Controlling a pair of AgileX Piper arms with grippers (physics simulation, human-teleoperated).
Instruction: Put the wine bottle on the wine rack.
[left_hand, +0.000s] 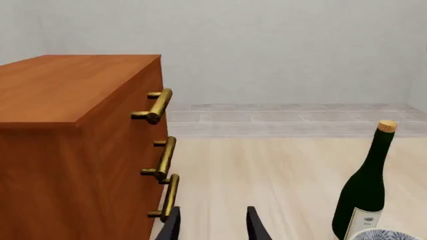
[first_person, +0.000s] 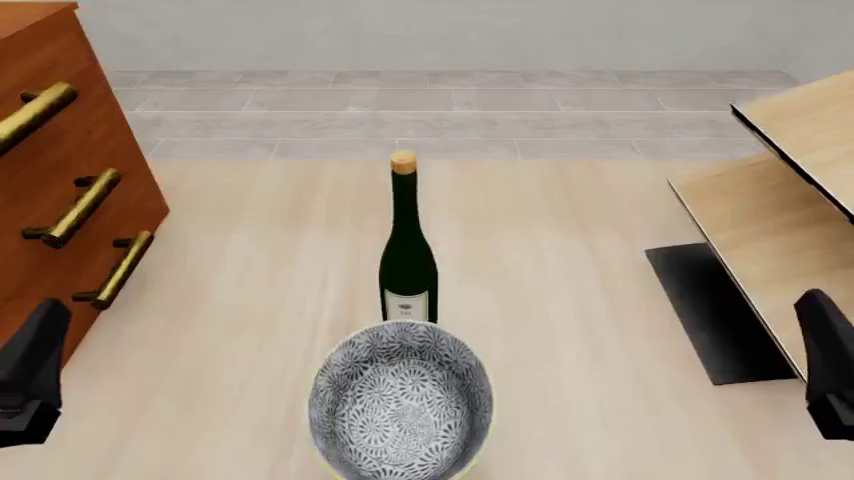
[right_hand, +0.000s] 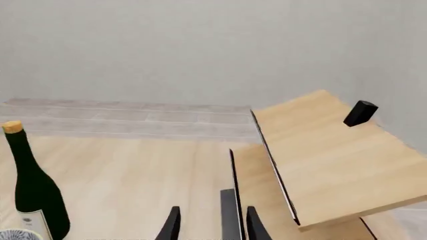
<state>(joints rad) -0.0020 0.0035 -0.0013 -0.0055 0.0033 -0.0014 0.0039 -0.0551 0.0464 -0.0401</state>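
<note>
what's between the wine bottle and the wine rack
Nothing: in the front view, only bare table separates the upright wine bottle from the wine rack.

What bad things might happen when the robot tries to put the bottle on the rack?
1. The bottle is tall and thin and stands upright, so a bump from a gripper might tip it over.
2. The bowl sits right in front of the bottle, on the arms' side, so an arm reaching in low could knock it.
3. The rack has slanted boards, so the bottle could slide or roll off if set down badly.
</note>
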